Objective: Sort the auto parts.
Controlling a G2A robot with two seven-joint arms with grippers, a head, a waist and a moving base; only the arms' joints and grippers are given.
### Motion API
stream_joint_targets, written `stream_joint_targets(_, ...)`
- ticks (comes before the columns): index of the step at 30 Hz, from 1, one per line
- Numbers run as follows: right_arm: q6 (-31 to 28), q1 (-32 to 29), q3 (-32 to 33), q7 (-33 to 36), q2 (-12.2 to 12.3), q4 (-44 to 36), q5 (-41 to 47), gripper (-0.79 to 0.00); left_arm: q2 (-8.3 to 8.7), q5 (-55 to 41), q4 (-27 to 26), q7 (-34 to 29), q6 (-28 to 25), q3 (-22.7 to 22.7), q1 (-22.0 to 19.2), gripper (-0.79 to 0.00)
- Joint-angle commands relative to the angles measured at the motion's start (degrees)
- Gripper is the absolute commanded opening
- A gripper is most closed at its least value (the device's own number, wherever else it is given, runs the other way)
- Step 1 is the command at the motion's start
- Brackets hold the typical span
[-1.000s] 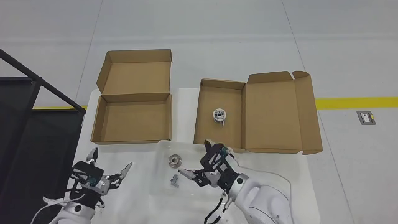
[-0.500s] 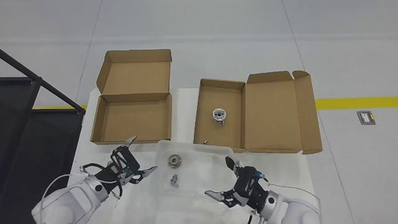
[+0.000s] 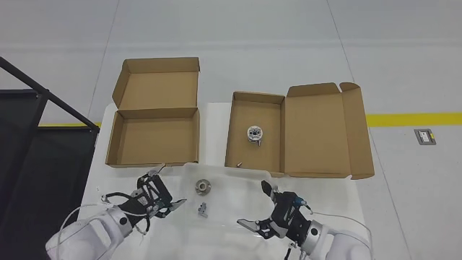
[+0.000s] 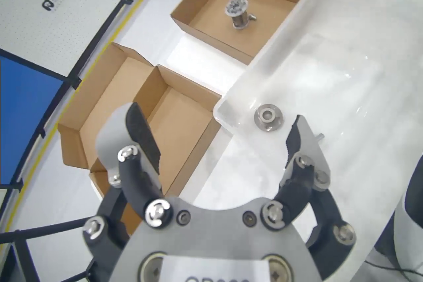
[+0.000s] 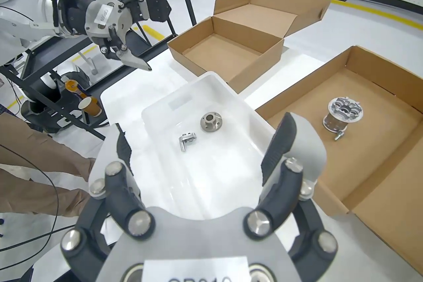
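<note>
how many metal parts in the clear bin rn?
2. A round flange sits toward the bin's far wall; an L-shaped bracket lies just beside it, nearer the robot. Nothing looks hidden.

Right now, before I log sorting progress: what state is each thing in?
Left box: open, empty.
Right box: open, holding one metal cylinder, upright, and a small metal pin near the front wall.
Clear tray: holding two loose parts.
Metal ring: lying flat in the tray, not held.
Bracket: lying in the tray, apart from the ring, not held.
Left end effector: open, empty.
Right end effector: open, empty.
</note>
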Motion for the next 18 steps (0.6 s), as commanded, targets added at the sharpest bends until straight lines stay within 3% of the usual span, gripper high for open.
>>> stream_joint_targets(1,0.0,0.0,0.0,0.0,0.0,0.0,0.0,0.000,0.24,1.2,1.5,-1.3,-3.4,1.5,-2.3,0.000)
stream_joint_targets(7,0.0,0.0,0.0,0.0,0.0,0.0,0.0,0.000,1.01,2.9,6.2,-6.6,-14.6,4.8,-11.5,0.000)
stream_joint_targets(18,0.0,0.0,0.0,0.0,0.0,0.0,0.0,0.000,4.31,-4.2,16.7,-16.0,-14.6,23.6,-27.8,0.000)
